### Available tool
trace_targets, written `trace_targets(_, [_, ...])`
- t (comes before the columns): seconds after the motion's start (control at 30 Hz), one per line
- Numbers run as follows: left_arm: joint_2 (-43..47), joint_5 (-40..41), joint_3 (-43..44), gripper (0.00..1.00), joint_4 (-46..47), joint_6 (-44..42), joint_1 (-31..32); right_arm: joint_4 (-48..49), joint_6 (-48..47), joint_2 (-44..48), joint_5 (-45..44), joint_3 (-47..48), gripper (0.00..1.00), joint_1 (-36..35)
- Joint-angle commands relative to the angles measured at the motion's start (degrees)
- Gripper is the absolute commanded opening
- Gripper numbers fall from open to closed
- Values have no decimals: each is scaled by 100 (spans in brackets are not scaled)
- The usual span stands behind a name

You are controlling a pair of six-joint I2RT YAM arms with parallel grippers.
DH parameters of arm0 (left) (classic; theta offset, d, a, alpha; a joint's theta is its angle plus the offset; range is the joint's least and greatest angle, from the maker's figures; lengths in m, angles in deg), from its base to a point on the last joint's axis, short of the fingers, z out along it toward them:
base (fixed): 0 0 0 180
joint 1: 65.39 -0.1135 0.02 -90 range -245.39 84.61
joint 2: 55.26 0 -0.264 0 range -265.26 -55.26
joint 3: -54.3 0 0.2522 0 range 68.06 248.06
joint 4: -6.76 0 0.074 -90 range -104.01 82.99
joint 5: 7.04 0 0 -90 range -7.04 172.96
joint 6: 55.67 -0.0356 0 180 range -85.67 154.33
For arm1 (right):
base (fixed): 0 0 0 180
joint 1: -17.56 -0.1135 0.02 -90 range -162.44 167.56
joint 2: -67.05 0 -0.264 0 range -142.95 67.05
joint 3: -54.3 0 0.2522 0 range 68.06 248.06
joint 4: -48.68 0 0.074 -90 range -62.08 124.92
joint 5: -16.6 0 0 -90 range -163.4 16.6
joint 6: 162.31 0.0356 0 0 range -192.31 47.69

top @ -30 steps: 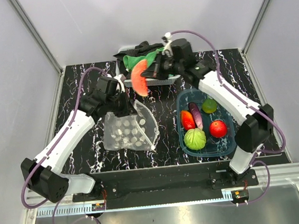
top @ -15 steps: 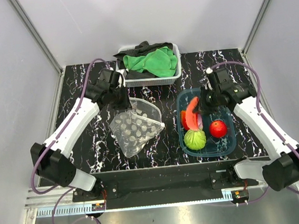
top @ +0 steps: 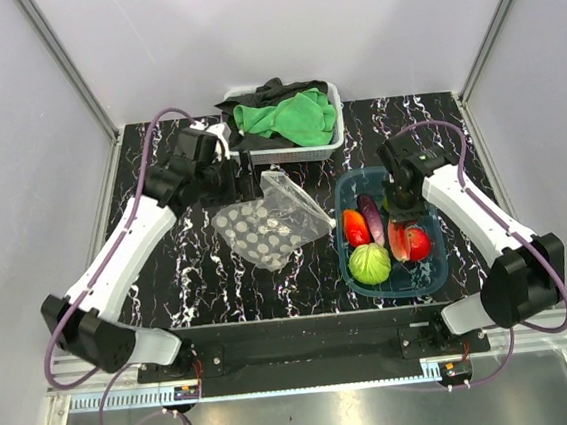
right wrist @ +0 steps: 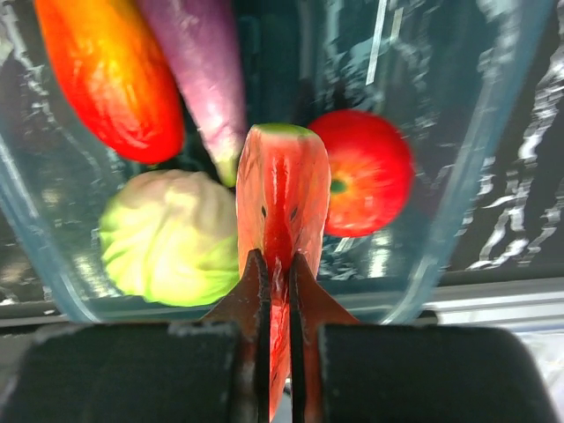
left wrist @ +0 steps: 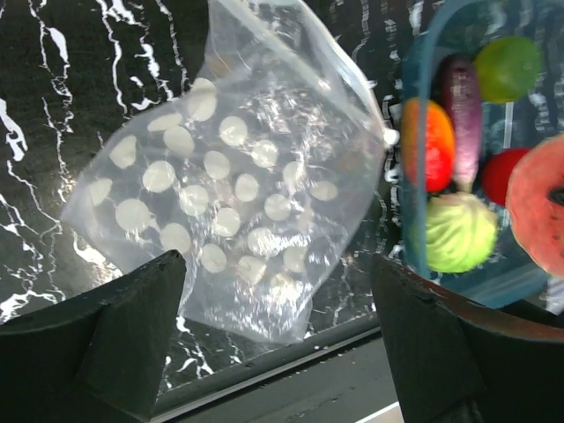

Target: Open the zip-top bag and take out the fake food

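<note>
My right gripper (right wrist: pixel 273 264) is clamped on the watermelon slice (right wrist: pixel 282 185), pinching its near end. The slice's long axis runs straight out from my fingertips toward the top of the wrist frame. It hangs inside the walls of the teal tub (top: pixel 430 274), over the gap between the green cabbage (right wrist: pixel 167 238) on the left and the red apple (right wrist: pixel 366 172) on the right. I cannot tell whether its far tip rests on the tub floor. As I judge it, the next move is just to part these fingers, and the gap looks wide enough to take the slice.

My left gripper (top: pixel 228 178) stands wide apart with nothing between its fingers. The bag (top: pixel 270 224) lies on the table (top: pixel 200 281) in the centre of the overhead frame, down and right of that gripper and apart from it. Its zip edge seems to face the tub. The bag looks empty to me, with only its pale dots showing.
</note>
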Motion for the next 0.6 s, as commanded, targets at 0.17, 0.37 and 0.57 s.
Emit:
trace_targets(0.17, [855,-294,-394,90,237,544,560,-167,-483,-439,-300,444,48,9])
trace_targets(0.37, [864,-382,-464,95,588,808,1131,-298,-175,-290,392,917,82,9])
trace_targets(0.57, [1311,-250,-1059,99,1272,1124,1563,-212,439,52,790,1420,100,9])
